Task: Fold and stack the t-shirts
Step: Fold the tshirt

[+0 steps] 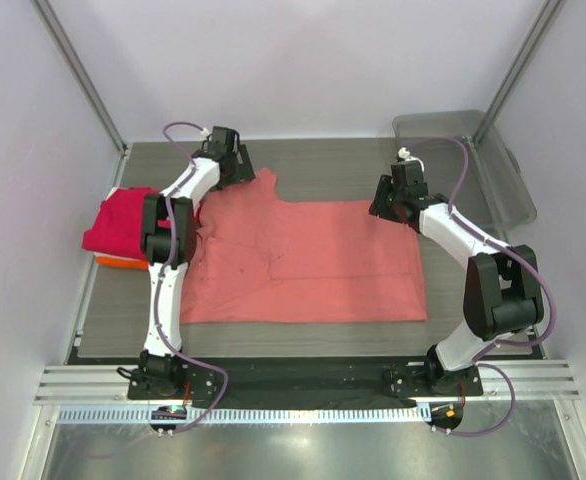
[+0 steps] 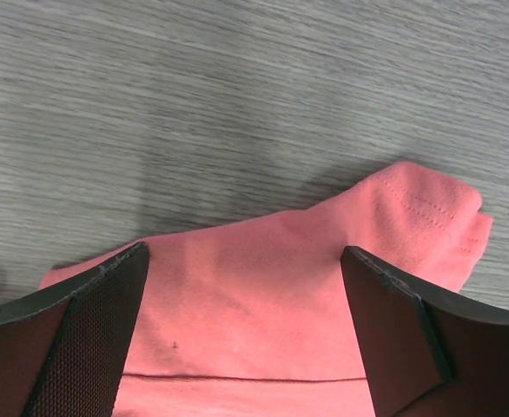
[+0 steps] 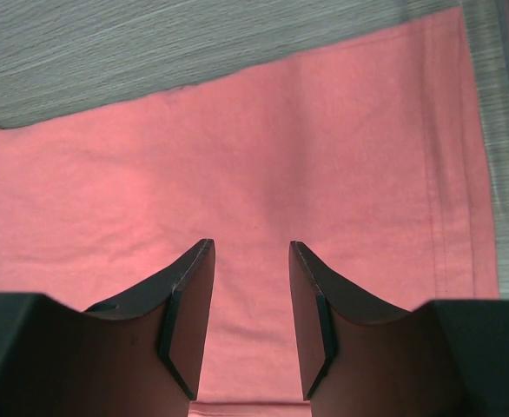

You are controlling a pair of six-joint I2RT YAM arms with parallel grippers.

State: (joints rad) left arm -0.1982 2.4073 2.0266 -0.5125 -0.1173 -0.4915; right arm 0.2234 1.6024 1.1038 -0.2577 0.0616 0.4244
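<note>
Now: coral t-shirt lies spread flat mid-bench, with a folded magenta-red t-shirt on an orange t-shirt at the left edge of the bench. Left gripper hangs over the far-left sleeve, jaws spread wide and pinching nothing; right gripper sits over the far-right corner, jaws parted more narrowly and also empty. Lower both together, pinch the cloth's full thickness close to each corner, and keep the far edge taut between them so your fold lands square.
</note>
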